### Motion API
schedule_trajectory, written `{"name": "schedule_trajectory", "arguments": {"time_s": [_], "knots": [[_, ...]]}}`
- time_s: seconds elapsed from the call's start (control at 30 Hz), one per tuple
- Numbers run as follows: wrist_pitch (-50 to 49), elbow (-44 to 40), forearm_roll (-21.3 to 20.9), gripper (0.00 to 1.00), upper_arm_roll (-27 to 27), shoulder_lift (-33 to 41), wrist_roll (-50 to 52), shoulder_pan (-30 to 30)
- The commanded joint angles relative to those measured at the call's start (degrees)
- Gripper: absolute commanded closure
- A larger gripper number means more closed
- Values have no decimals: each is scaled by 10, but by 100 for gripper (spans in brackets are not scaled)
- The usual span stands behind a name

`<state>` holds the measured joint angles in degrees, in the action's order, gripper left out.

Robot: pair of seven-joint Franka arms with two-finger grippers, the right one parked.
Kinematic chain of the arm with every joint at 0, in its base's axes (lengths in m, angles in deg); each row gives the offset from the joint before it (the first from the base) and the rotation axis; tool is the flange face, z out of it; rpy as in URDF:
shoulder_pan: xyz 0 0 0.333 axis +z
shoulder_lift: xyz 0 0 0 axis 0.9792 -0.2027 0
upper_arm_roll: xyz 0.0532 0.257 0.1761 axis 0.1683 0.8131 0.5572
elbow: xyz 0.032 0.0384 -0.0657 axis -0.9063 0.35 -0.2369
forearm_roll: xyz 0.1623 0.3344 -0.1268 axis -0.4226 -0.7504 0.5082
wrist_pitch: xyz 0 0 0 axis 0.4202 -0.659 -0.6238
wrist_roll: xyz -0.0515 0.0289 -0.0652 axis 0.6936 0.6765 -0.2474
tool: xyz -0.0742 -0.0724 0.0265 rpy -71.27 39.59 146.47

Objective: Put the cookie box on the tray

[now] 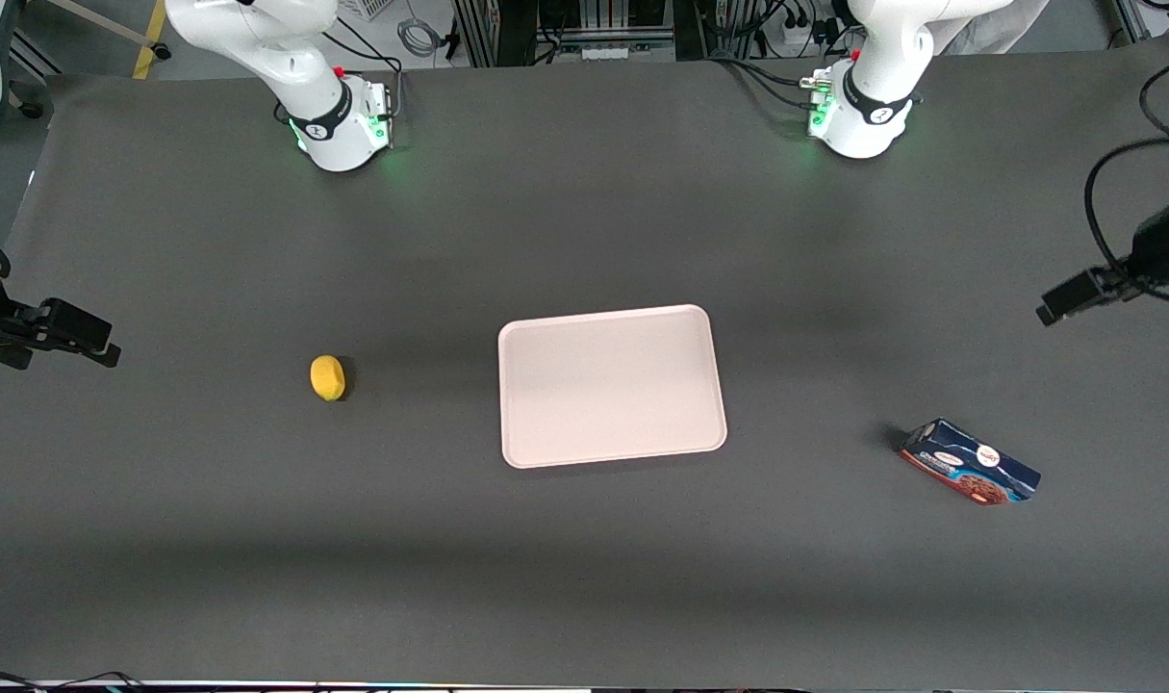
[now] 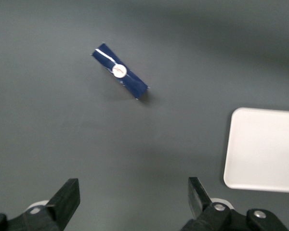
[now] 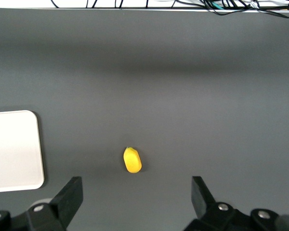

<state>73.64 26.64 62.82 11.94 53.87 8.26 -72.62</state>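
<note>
Cookie box (image 1: pixel 970 462) lies flat on table (image 1: pixel 584 577), toward working arm's end, long axis diagonal, well apart from tray (image 1: pixel 611 385). Gripper (image 2: pixel 133 197) hovers high above table, fingers spread wide, holding nothing.

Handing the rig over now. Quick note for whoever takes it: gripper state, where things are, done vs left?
Gripper: open, empty, held high above the bare table, toward the working arm's end.
Cookie box: lying flat on the table, apart from the tray and nearer the front camera than the gripper.
Tray: mid-table, nothing on it.
Yellow lump: toward the parked arm's end, not part of the job.
Done: nothing. Left: reach, grasp the box, carry, set on tray.
</note>
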Motion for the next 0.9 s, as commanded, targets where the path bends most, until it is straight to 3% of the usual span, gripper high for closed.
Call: {"name": "schedule_trajectory", "arguments": {"time_s": [0.0, 0.87], "knots": [[7, -41, -11, 0, 13, -65, 77, -2], [174, -33, -28, 0, 31, -215, 228, -1]]}}
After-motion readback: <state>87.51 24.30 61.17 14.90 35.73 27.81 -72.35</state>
